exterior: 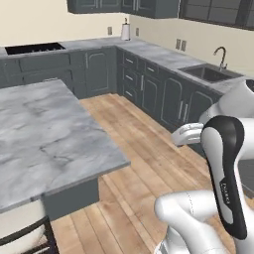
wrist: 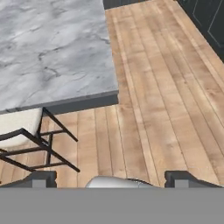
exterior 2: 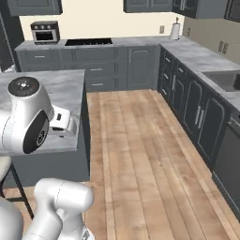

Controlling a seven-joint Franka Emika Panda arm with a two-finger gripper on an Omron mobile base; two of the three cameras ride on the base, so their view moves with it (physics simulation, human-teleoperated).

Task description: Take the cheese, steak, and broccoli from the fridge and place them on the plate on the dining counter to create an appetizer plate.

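Observation:
The dining counter (exterior: 44, 134) is a grey veined marble top over a dark base, on the left of the left base view. The right base view has the dining counter (exterior 2: 63, 91) behind my folded arm. In the hand view my gripper (wrist: 116, 180) hangs over the wood floor, just off the corner of the dining counter (wrist: 52, 48). Its dark fingertips (wrist: 43, 179) stand wide apart, open, with nothing between them. The cheese, steak, broccoli, plate and fridge are out of view.
A stool (wrist: 22, 127) with a cream seat and black frame stands under the island's near end. Dark cabinets with a sink (exterior: 211, 73) line the right wall; a cooktop (exterior 2: 88, 42) and small oven (exterior 2: 44, 32) sit at the back. Wood floor (exterior 2: 140, 140) runs between.

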